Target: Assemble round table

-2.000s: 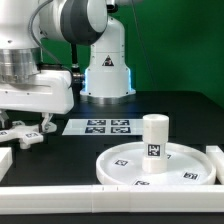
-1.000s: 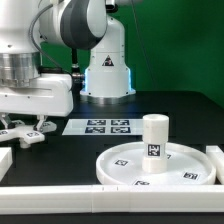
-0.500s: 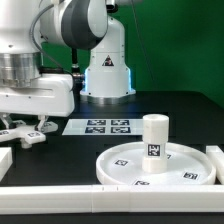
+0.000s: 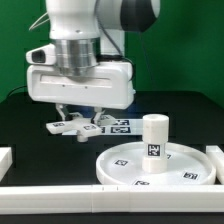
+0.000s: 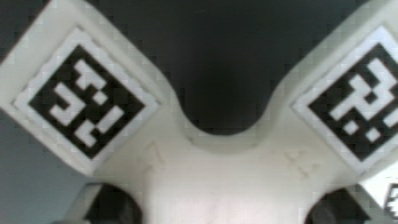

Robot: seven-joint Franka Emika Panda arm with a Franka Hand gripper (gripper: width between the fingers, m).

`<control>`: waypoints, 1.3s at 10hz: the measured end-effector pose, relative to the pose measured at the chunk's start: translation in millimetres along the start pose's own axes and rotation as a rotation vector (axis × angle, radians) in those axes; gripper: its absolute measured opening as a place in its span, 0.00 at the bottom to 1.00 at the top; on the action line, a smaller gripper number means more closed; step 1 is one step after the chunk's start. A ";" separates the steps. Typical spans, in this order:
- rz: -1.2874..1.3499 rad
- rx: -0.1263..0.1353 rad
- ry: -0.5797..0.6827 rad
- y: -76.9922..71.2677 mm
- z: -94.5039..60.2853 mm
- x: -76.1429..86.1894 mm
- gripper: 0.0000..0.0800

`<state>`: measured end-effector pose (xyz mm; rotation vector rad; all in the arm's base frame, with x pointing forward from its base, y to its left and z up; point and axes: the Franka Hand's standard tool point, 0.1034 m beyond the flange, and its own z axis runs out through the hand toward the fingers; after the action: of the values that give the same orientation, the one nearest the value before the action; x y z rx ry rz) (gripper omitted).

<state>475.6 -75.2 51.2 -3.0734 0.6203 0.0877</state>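
Since the earlier frames the arm has swung from the far side of the exterior view's left toward the round disc (image 4: 175, 165), and the cross-shaped foot piece (image 4: 78, 127) has come along with it, leaving the spot where it lay. The gripper (image 4: 80, 118) now hangs just beyond the disc's rim on the exterior view's left, its jaws clenched on the foot piece, one finger on either side of the piece's middle. The foot piece is clear of the table (image 4: 30, 140). The marker board (image 4: 118, 125) lies behind the disc, partly covered by the foot piece and the fingers. The disc itself has not shifted: it rests flat on the table, and the leg (image 4: 154, 140) stands upright on it, close to its centre, showing one square tag on its side. Plain white blocks (image 4: 60, 195) border the disc in front and on both sides. In the wrist view the foot piece (image 5: 196, 170) fills the frame at close range, two of its limbs spreading apart in a V, each carrying a black-and-white tag (image 5: 89, 90), with dark table showing in the notch between them.
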 end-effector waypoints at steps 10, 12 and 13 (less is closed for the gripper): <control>0.049 0.013 -0.039 -85.3 -54.2 -5.1 0.56; 0.041 0.009 -0.048 -86.5 -56.2 -5.5 0.56; 0.018 0.008 -0.061 -96.1 -69.1 -2.3 0.56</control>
<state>514.4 13.2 119.7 -3.0448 0.6432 0.1781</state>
